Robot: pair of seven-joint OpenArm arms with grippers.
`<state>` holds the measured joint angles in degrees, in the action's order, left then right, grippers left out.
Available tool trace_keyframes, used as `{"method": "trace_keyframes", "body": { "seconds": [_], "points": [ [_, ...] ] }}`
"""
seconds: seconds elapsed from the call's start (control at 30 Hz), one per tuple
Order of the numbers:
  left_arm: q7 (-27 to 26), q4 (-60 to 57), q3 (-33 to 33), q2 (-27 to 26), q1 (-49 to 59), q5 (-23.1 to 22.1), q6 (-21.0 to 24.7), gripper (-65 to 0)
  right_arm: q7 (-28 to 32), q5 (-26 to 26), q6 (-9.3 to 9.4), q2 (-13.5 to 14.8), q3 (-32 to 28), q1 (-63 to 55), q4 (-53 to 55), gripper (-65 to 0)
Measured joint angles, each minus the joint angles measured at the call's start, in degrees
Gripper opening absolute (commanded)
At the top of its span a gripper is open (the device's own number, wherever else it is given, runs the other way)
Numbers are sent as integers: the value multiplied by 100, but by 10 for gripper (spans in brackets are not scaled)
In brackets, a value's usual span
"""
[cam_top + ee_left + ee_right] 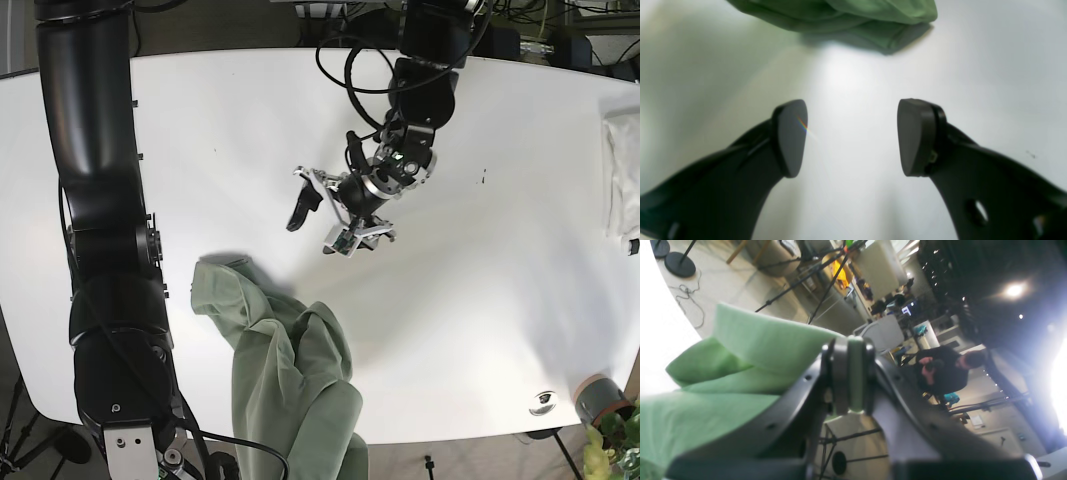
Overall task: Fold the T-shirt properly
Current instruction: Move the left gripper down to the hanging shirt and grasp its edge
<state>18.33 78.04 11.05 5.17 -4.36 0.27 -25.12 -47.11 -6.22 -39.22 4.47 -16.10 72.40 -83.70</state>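
The green T-shirt (290, 370) lies bunched in a long crumpled strip on the white table (200, 150), running from the left-centre off the front edge. Its near fold fills the top of the left wrist view as T-shirt (840, 16). My left gripper (318, 228) hovers open over bare table just beyond the cloth, and its pads (791, 136) stand wide apart with nothing between them. My right gripper (856, 373) is shut on a fold of the T-shirt (756, 343), lifted off the table edge. In the base view that gripper is out of frame.
A folded white cloth (622, 170) lies at the table's right edge. A small round object (543, 402) and a grey pot (598, 400) with a plant sit at the front right corner. My right arm's black column (95, 200) rises along the left side.
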Motion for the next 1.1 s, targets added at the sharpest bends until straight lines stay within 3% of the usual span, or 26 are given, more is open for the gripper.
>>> {"method": "trace_keyframes", "body": {
  "seconds": [0.2, 0.47, 0.53, 0.6, 0.73, 1.1],
  "points": [
    [-74, -1130, 17, 295, -857, 9, 11, -253, 11, 28, -4, 52, 0, -17, 11, -648],
    [-966, -2983, 492, 310, -1825, -39, 20, -251, 0, 15, -2, 188, 4, -20, 17, -648],
    [-1121, -3366, 654, 330, -1932, -37, 22, -250, 17, 17, -144, 175, 4, -20, 17, -648],
    [-1419, -3626, 758, 337, -1991, -66, 190, -249, 20, 22, -160, 166, 4, -22, 17, -648],
    [-1742, -3932, 1193, 323, -2159, -79, 702, -249, 17, 13, -173, 157, 15, -20, 17, -648],
    [-2072, -4006, 1661, 323, -2133, -87, 713, -249, 17, 2, -175, 160, 20, -20, 17, -648]
  ]
}}
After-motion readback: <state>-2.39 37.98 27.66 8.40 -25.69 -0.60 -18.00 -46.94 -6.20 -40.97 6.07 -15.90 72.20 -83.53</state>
